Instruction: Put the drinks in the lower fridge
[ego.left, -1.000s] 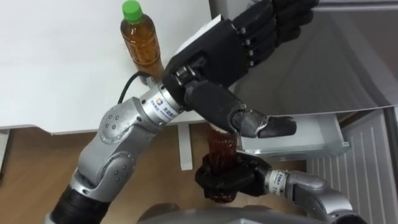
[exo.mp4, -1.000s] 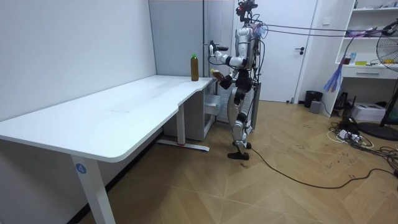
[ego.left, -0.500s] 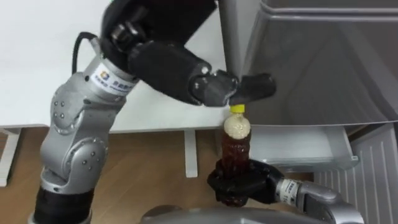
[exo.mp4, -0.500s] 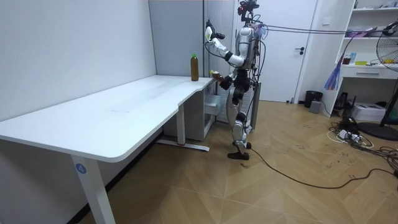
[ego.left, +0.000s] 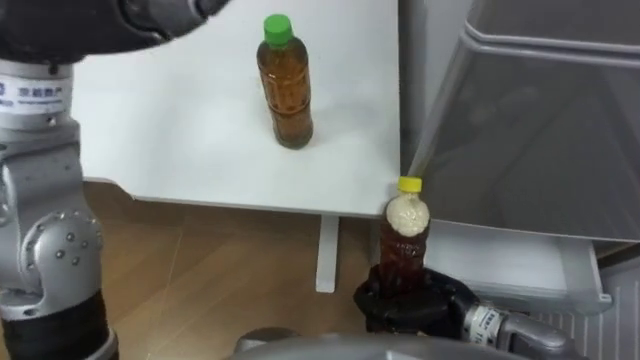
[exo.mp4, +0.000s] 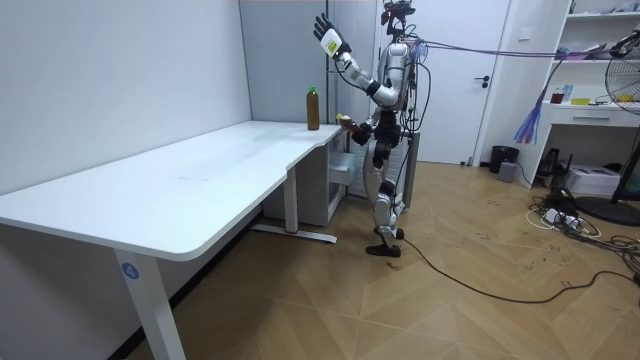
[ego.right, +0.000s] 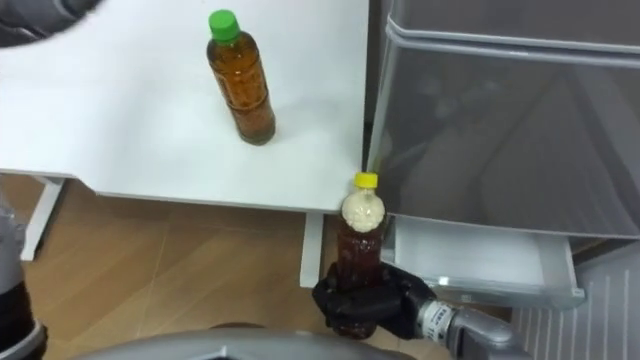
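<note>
A yellow-capped bottle of dark drink leans forward in my right hand, whose fingers curl round its lower half, low in front of me beside the fridge. A second bottle, green-capped, stands upright on the white table near its corner. In the room view my left hand is raised high above the table with fingers spread, holding nothing. Its forearm fills the left edge of the left eye view.
The grey fridge stands right of the table's end, and a white drawer juts out below its upper door. A table leg stands on the wooden floor. In the room view, I stand in front of table end and fridge.
My left arm has swung up from in front of the fridge to about head height, uncovering the green-capped bottle. The right hand keeps its hold on the yellow-capped bottle; the view has shifted.
</note>
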